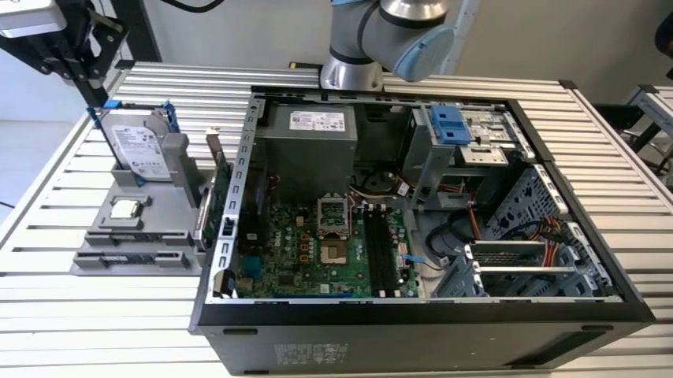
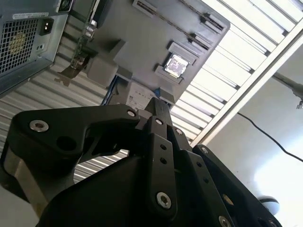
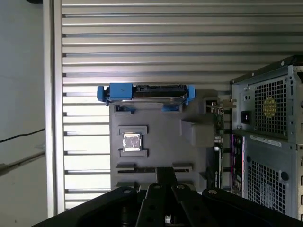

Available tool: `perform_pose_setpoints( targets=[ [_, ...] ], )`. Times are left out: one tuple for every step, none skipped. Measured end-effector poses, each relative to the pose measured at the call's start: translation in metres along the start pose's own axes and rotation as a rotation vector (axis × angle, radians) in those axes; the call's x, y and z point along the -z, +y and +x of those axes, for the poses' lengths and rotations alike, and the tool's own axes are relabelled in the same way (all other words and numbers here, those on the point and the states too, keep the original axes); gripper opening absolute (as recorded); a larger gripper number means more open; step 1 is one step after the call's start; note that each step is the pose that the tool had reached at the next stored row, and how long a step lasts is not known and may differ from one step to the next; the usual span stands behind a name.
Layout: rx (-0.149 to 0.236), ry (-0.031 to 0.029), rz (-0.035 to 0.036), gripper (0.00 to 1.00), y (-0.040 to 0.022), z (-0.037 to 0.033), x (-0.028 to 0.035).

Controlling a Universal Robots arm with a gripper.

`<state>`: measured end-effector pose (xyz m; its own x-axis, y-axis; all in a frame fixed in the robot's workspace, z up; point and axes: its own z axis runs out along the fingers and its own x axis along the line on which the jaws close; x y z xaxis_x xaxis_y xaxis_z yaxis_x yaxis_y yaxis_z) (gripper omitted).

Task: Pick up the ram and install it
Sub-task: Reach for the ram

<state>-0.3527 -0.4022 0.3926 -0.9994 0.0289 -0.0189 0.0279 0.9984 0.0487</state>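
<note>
At the exterior view's left, the black claw (image 1: 87, 75) hangs high over the slatted bench (image 1: 84, 307), above the far end of a grey fixture tray (image 1: 100, 236). In both wrist views its fingers (image 2: 158, 108) meet in a single tip, pressed together with nothing pinched between them.

The tray carries these parts:
- A hard drive (image 1: 139, 148) in a blue frame stands upright at its far end.
- The small square silver CPU chip (image 1: 126, 209) lies flat in a recess just in front of the drive.
- The ram (image 1: 135, 258) sits as two slim dark strips in the slots along the near edge.

In the first wrist view the claw's tip lines up over the middle of one strip (image 3: 127, 167), with the chip and the drive beyond it. On the tray's side toward the computer, a green expansion card (image 1: 217, 193) stands on edge.

Next comes the open computer case (image 1: 421, 327), lying on its side on the bench. Its green motherboard (image 1: 284, 252) faces up, with the open CPU socket (image 1: 334, 228) near the middle. The long black memory slots (image 1: 384, 250) lie just beside the socket toward the exterior view's right. A grey power supply (image 1: 307, 138) fills the far corner, and the arm's base (image 1: 379, 39) rises behind it. Further right are a blue-fronted drive cage (image 1: 455, 126) and a bundle of coloured cables (image 1: 515, 232).
</note>
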Motion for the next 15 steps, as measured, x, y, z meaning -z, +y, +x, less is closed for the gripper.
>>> perform_pose_setpoints(
  targets=[
    [0.000,0.0000,0.0000,0.00,0.0000,0.0001,0.0000],
    [0.000,-0.0001,-0.0001,0.00,-0.0001,0.0001,-0.0001],
    [0.000,0.0001,0.0000,0.00,-0.0003,0.0002,0.0000],
    [0.000,0.0001,0.0000,0.00,-0.0008,0.0002,0.0001],
    [0.000,0.0000,0.0000,0.00,-0.0014,0.0002,0.0001],
    [0.000,0.0000,0.0000,0.00,-0.0023,0.0001,0.0001],
    [0.000,0.0000,-0.0001,0.00,-0.0034,0.0000,0.0001],
    [0.000,0.0000,0.0000,0.00,-0.0047,0.0000,0.0002],
    [0.000,-0.0001,-0.0001,0.00,-0.0060,-0.0001,0.0002],
    [0.000,0.0000,0.0000,0.00,-0.0075,-0.0001,0.0003],
    [0.000,0.0000,0.0000,0.00,-0.0090,-0.0002,0.0004],
    [0.000,0.0000,0.0000,0.00,-0.0106,-0.0002,0.0005],
    [0.000,0.0000,0.0000,0.00,-0.0124,-0.0003,0.0006],
    [0.000,0.0000,0.0000,0.00,-0.0142,-0.0003,0.0007],
    [0.000,0.0000,0.0000,0.00,-0.0159,-0.0004,0.0007]
  ],
)
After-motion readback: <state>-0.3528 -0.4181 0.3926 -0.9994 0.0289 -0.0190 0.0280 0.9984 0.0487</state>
